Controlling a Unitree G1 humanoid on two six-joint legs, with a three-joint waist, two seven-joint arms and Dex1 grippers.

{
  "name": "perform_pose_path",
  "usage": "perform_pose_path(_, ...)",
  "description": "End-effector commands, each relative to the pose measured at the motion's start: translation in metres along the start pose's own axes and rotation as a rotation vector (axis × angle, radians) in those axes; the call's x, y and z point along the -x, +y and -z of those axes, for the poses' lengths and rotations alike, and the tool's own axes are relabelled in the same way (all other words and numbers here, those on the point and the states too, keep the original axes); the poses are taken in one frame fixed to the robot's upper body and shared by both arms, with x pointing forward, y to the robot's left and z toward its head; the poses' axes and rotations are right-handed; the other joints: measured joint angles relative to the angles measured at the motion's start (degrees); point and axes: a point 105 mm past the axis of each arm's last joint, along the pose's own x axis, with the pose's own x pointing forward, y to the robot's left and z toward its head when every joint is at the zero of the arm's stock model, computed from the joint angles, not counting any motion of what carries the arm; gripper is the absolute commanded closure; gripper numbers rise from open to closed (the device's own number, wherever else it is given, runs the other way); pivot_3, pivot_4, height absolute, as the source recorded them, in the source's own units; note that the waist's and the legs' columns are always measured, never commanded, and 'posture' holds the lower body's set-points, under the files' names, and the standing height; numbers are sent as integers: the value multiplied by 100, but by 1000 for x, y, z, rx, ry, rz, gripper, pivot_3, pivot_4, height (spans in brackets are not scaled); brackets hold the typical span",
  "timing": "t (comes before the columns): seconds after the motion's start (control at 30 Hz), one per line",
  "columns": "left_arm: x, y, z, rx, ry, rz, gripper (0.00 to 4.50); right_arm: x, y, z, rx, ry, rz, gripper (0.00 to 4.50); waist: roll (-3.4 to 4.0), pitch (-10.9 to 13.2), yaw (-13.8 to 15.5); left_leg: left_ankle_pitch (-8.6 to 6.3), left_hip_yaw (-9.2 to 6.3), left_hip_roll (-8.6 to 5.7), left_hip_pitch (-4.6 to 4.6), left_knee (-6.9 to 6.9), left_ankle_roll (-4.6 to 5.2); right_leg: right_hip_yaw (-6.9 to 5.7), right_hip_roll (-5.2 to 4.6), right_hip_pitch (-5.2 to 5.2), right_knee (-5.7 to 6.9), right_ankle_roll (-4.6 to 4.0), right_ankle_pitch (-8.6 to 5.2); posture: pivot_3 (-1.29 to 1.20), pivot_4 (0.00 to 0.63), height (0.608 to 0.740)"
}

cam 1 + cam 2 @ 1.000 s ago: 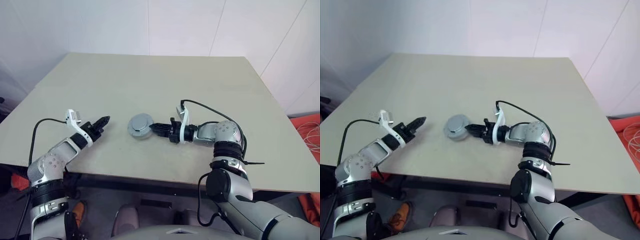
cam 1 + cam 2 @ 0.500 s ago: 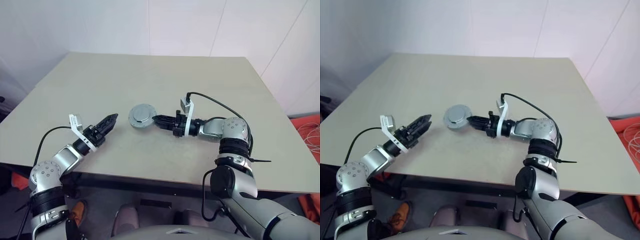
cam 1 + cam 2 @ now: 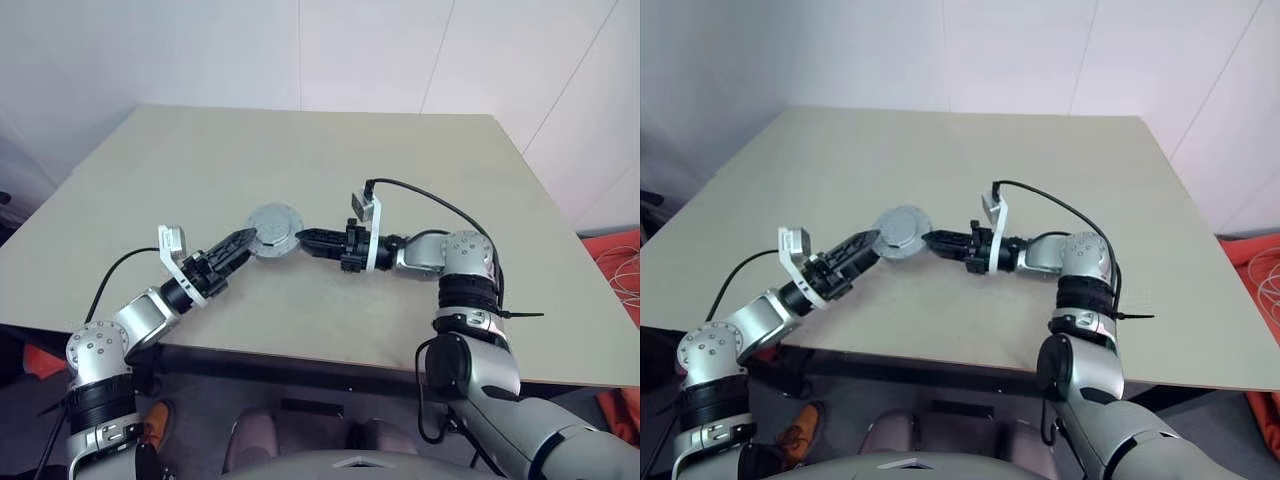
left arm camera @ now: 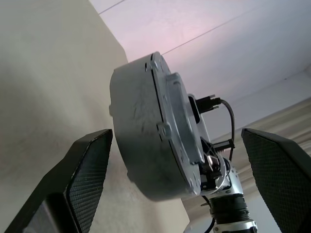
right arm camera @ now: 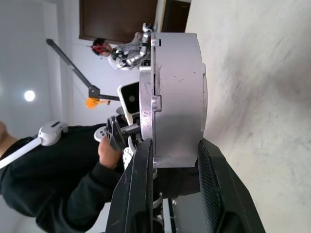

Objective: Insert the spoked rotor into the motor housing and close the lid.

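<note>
The left gripper (image 3: pixel 243 240) reaches in from the left over the beige table (image 3: pixel 420 170), its two black fingers (image 4: pixel 85 179) spread wide apart on either side of the grey round assembly without touching it. Between the two grippers, raised off the tabletop and held level, is the closed motor housing (image 3: pixel 275 229): a thick grey drum with the lid (image 4: pixel 177 128) seated flat against one face, a seam and small bolt lugs marking the joint in the left wrist view. The spoked rotor cannot be seen from outside the closed body. To the right, the right gripper (image 3: pixel 305 237) points leftward and is clamped on the housing's rim, one finger on each side of the drum wall in the right wrist view. A person in a black sleeve (image 5: pixel 58 189) shows in that view's background, behind the housing.
</note>
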Motion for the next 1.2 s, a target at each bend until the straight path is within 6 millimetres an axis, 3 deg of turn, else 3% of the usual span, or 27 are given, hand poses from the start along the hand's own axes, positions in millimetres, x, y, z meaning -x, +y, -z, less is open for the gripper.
perform_pose_path(0.03, -7, -11, -9, -14, -32, 58, 0, -1, 27, -3, 76, 4, -100, 3466, 0, 0, 0, 0, 0, 0, 0, 0, 0, 0, 0, 0, 0, 0, 0, 0, 0, 740)
perform_pose_path(0.2, -9, -11, -8, -4, -28, 59, 0, -2, 28, 0, 79, 19, -104, 3466, -1, 0, -4, 0, 0, 0, 1, 1, 0, 0, 0, 0, 1, 2, 0, 0, 0, 740)
perform_pose_path(0.3, -10, -9, -5, 10, -18, 56, 634, -4, 28, 1, 81, 29, -106, 3466, -1, 0, -5, 0, 0, 0, 1, 1, 0, 0, 1, 0, 1, 4, 1, 0, 0, 740)
perform_pose_path(0.47, -10, -10, -3, 18, -15, 60, 2247, -5, 28, 4, 85, 44, -101, 3466, -1, -1, -5, 0, -1, 0, 1, 1, 0, 0, 0, 1, 1, 14, 8, 0, 0, 740)
perform_pose_path(1.13, -10, -11, -1, 16, 7, 64, 2283, -8, 33, 1, 91, 5, -126, 3466, -2, -1, -13, 0, -2, -1, 4, 6, -1, 0, 0, 5, 7, 19, 12, 0, 0, 740)
perform_pose_path(1.2, -10, -12, -1, 13, 8, 65, 2283, -7, 33, 0, 93, -3, -125, 2706, -2, -1, -12, 0, -2, -1, 4, 8, -1, 0, 0, 6, 8, 19, 12, 0, 0, 740)
